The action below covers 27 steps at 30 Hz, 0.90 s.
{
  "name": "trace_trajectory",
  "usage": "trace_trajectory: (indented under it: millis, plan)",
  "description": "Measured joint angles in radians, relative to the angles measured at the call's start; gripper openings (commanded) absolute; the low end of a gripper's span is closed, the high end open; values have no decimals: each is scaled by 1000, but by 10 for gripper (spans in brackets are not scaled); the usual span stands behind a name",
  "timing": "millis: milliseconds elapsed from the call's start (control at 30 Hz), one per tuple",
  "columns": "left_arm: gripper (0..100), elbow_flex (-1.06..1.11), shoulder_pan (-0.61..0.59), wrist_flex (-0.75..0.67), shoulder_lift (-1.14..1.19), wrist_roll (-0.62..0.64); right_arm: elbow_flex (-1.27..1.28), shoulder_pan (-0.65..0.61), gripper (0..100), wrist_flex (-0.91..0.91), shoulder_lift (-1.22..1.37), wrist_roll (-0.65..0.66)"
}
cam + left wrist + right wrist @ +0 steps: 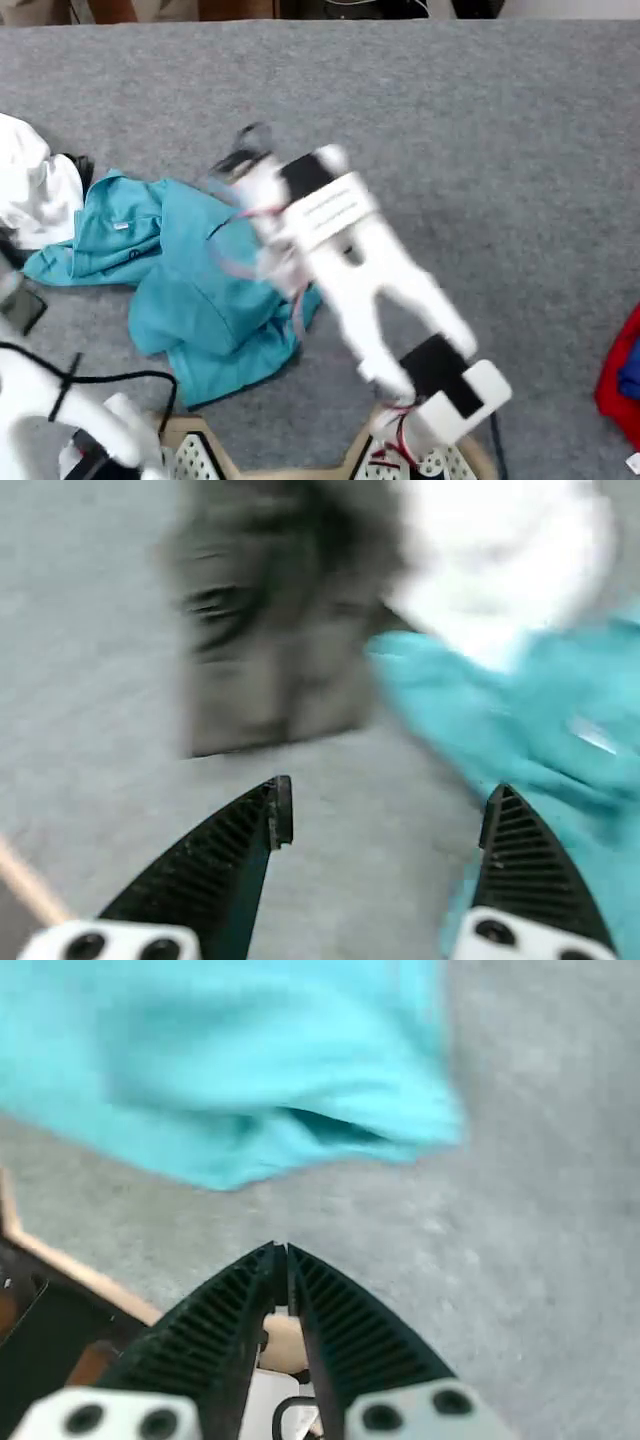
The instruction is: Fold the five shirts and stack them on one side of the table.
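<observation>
Crumpled teal shirt (190, 290), seemingly felt table (480, 120).

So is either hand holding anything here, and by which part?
Nothing is held: the left hand is open and empty, the right hand shut on nothing.

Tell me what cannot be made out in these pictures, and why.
Red garment: cut off by the high view's right edge; kind unknown.
White garment: cut by the high view's left edge.
Teal shirt: an arm covers part of it, high view.
Dark thing, left wrist view: blurred, cannot be named.
</observation>
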Motion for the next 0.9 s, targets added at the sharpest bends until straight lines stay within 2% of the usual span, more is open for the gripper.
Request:
trace_trajectory:
  millis: [133, 200, 267, 500, 733, 800, 900]
  plan:
    - [307, 144, -235, -126, 0, -100, 0, -150, 274, 0, 0, -77]
    - [307, 207, -302, -170, 0, -140, 0, -187, 344, -18, 0, -110]
    - [307, 252, -336, -190, 0, -175, 0, -204, 365, -57, 0, -144]
    - [307, 322, -353, -196, -6, -209, 0, -218, 364, -247, 2, -348]
    - [307, 330, -353, -196, -6, -209, 0, -218, 359, -370, 144, -466]
    - [307, 334, -353, -196, -6, -209, 0, -227, 315, -381, 187, -486]
    - [307, 338, -353, -196, -6, -209, -17, -238, 165, -385, 239, -496]
